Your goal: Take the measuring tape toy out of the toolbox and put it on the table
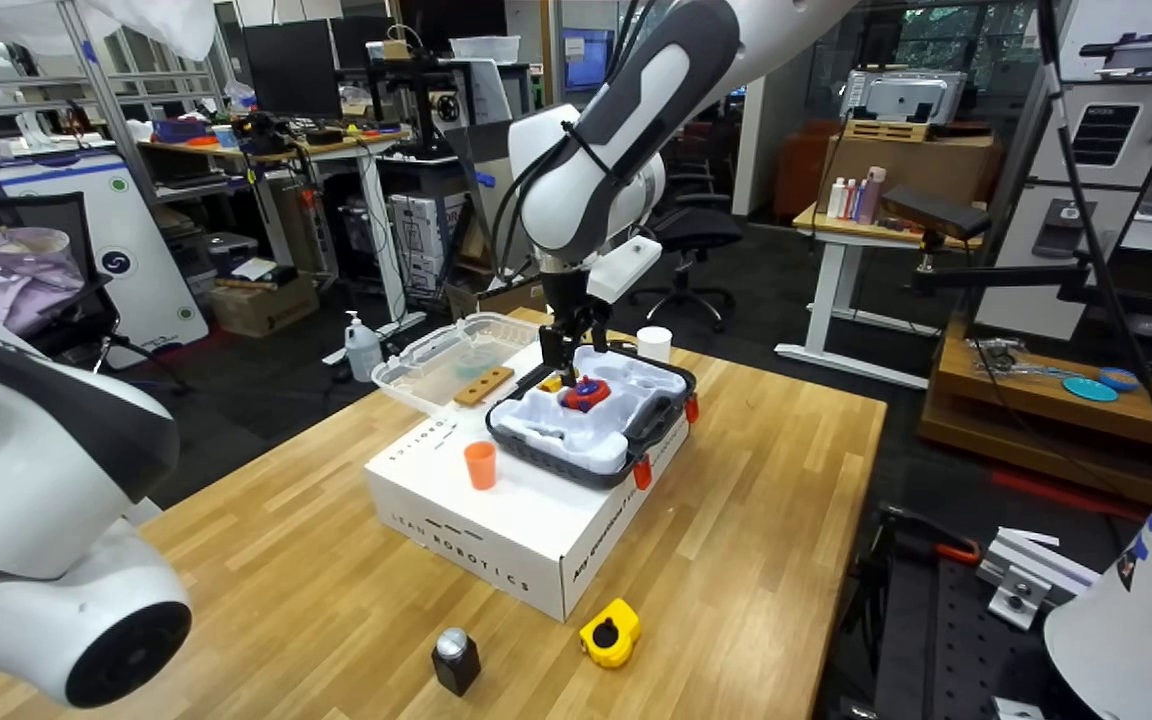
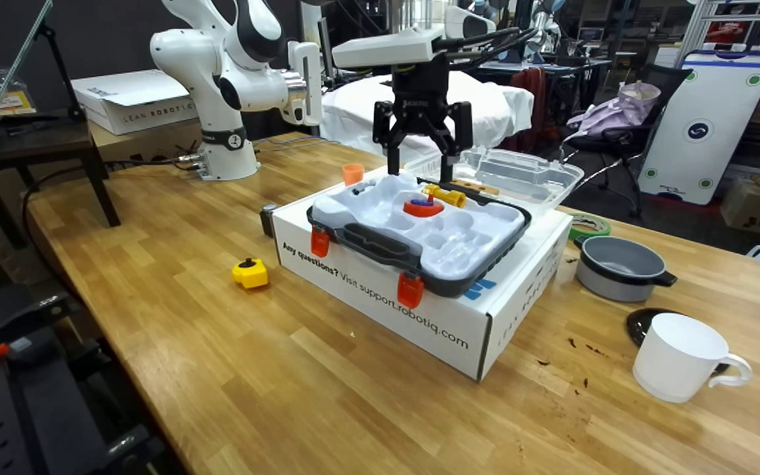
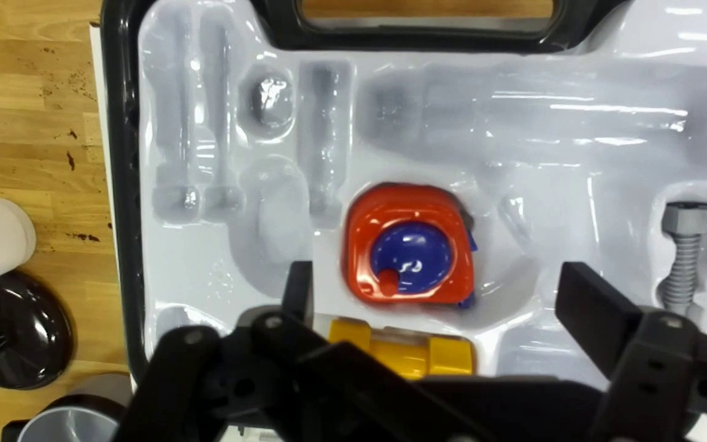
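Observation:
The measuring tape toy is red with a blue round centre and a small red knob. It sits in a recess of the toolbox's pale tray in the wrist view (image 3: pixel 415 258) and in both exterior views (image 1: pixel 586 395) (image 2: pixel 423 209). The open toolbox has a black rim (image 2: pixel 380 245) with red latches and lies on a white box. My gripper (image 2: pixel 419 169) is open and empty above the tray. In the wrist view its fingertips (image 3: pixel 439 291) are wide apart, the toy lying between and slightly beyond them. A yellow toy piece (image 3: pixel 402 356) lies beside the toy, partly hidden by the gripper.
The white box (image 2: pixel 380 300) stands on the wooden table (image 2: pixel 327 396). A yellow tape measure (image 1: pixel 612 633) and a dark bottle with silver top (image 1: pixel 456 662) are on the table. An orange cup (image 1: pixel 480 465) stands on the box. A pot (image 2: pixel 621 267) and white mug (image 2: pixel 680 356) stand nearby.

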Motion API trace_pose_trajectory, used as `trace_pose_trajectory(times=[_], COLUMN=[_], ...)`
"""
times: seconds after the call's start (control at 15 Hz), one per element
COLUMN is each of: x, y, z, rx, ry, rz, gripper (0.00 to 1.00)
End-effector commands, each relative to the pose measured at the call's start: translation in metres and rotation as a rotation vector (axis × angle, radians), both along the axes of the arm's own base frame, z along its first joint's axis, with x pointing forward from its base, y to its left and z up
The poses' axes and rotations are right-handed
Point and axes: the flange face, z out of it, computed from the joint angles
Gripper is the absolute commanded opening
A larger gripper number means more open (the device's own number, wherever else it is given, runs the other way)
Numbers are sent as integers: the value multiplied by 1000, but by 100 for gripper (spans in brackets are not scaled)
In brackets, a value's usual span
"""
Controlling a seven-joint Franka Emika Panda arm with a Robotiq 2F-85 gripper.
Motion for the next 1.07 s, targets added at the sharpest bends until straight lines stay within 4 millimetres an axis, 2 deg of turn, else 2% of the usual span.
trace_pose_trajectory(times=[0.0,0.6,1.0], x=[2,6,10], y=[-1,12,8], z=[-6,-18,-25], rx=[2,6,0], ry=[29,52,62], rz=[-12,5,7], gripper=[100,100,100])
